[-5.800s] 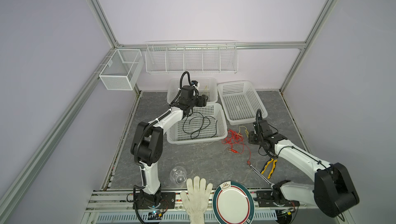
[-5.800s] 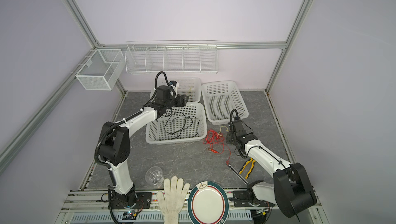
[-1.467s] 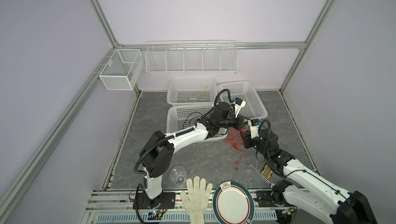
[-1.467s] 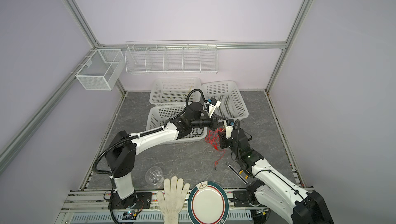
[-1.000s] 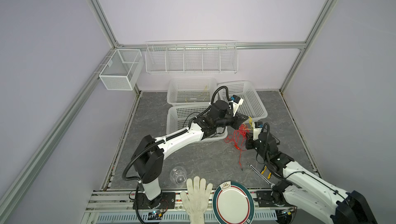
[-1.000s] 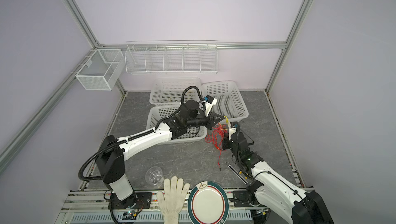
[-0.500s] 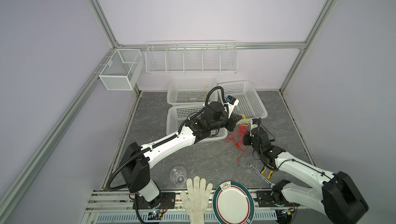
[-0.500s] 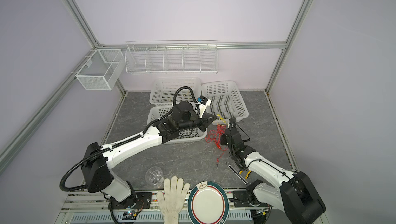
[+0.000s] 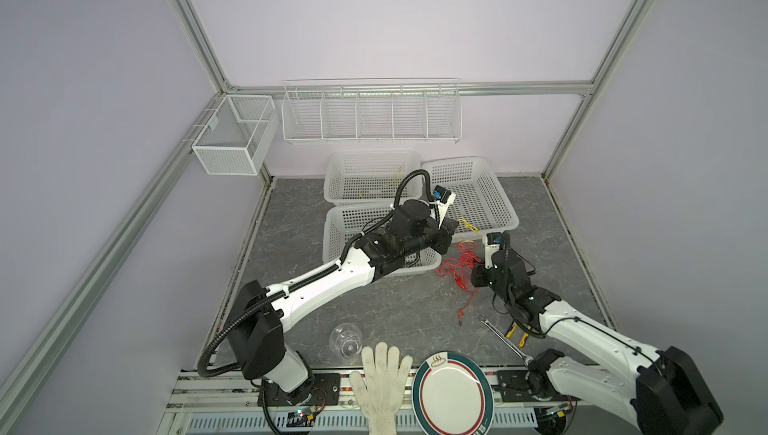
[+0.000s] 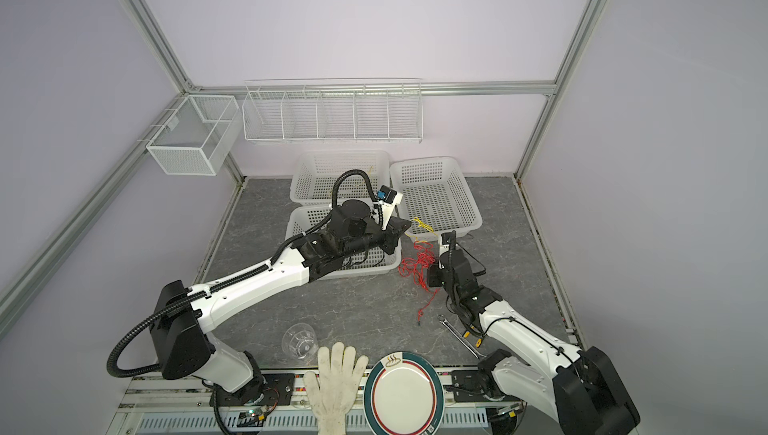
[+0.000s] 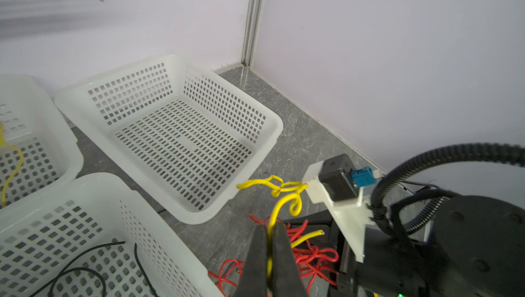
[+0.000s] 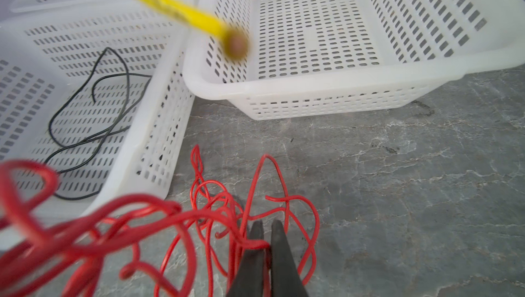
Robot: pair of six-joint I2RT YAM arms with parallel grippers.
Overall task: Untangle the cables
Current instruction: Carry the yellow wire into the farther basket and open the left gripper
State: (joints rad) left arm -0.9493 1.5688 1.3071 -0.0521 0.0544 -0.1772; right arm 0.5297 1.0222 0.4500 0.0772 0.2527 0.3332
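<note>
Left fingers (image 11: 254,258) have drawn leftward pinching the yellow cable (image 11: 277,191), while right fingers (image 12: 284,258) clamp the red cable (image 12: 147,200).

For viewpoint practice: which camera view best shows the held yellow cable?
Left wrist: the yellow cable shows sharp, curled, pinched between the fingers. Right wrist shows one blurred end; both top views, a tiny squiggle.

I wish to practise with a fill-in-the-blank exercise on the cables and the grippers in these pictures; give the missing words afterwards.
The left gripper is shut on the ____.
The right gripper is shut on the ____.
The black cable lies inside a white ____.
Next to the plate lies a white ____.
Missing: yellow cable; red cable; basket; glove.
</note>
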